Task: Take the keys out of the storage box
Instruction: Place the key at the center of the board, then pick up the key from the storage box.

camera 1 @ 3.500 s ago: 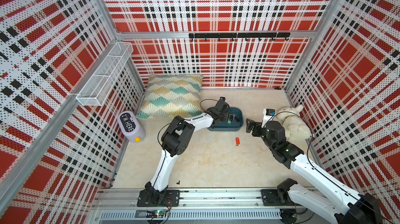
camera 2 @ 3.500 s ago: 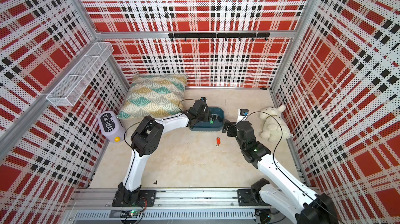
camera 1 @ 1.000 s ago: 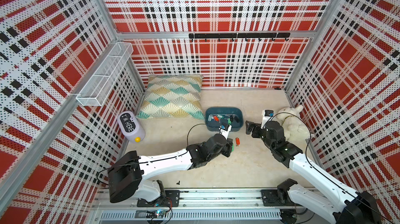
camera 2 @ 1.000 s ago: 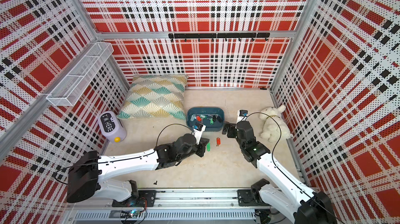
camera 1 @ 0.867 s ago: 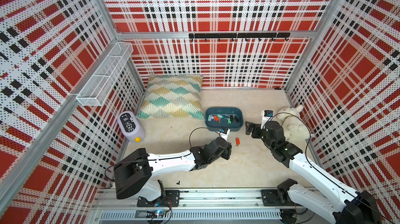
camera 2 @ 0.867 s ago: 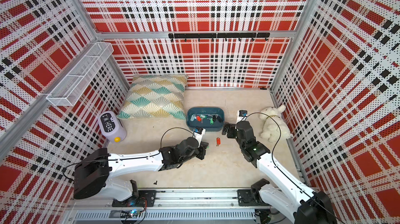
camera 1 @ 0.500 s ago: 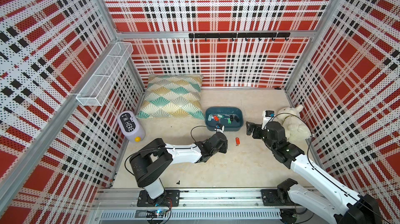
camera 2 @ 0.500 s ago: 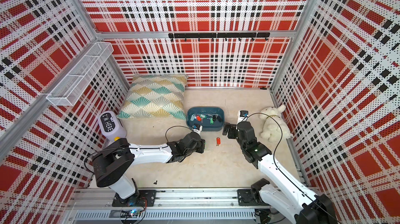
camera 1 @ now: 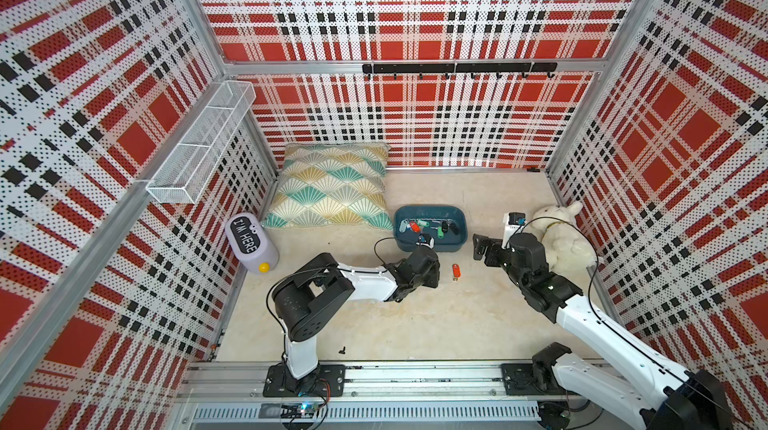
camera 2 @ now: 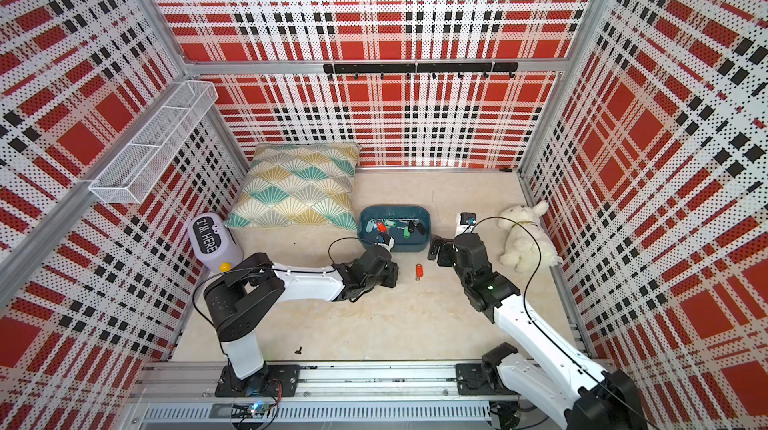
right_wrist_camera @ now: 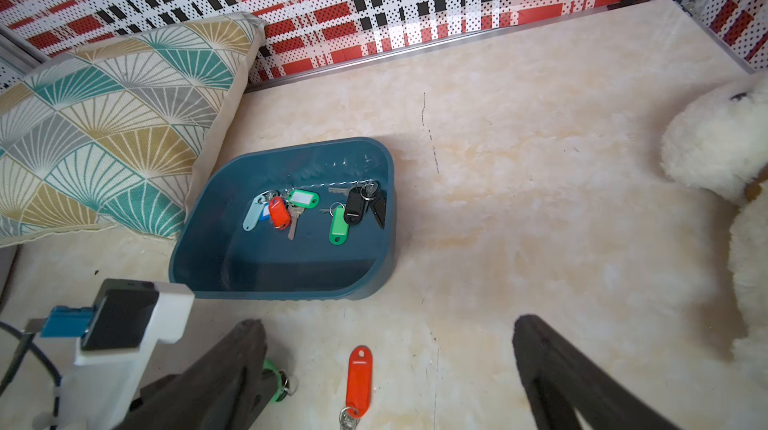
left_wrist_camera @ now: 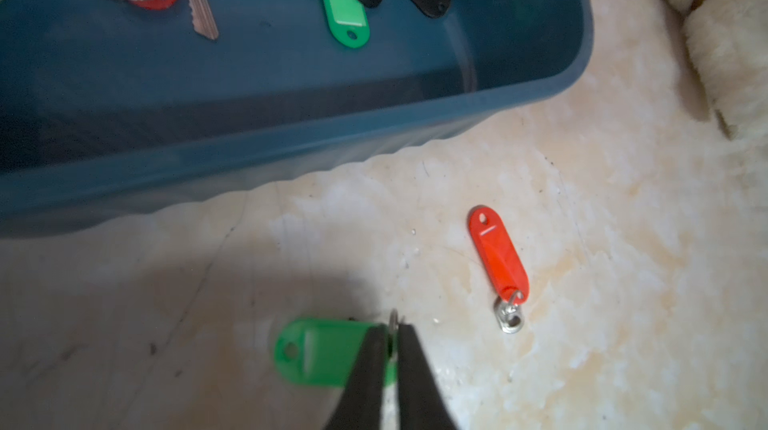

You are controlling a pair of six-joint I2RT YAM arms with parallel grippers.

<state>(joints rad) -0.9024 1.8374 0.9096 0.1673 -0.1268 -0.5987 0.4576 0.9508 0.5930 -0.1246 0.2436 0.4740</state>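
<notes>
Near the surface's middle, the left pincer [left_wrist_camera: 392, 329] stood slightly parted astride the ring of the green-tagged key [left_wrist_camera: 316, 349], apparently released; lifting away could snag it. The right pincer [right_wrist_camera: 386, 324] gaped empty. Farther back, most other keys [right_wrist_camera: 279, 212] clustered in the storage box [right_wrist_camera: 291, 279]; overlapped rings risked tangling.
</notes>
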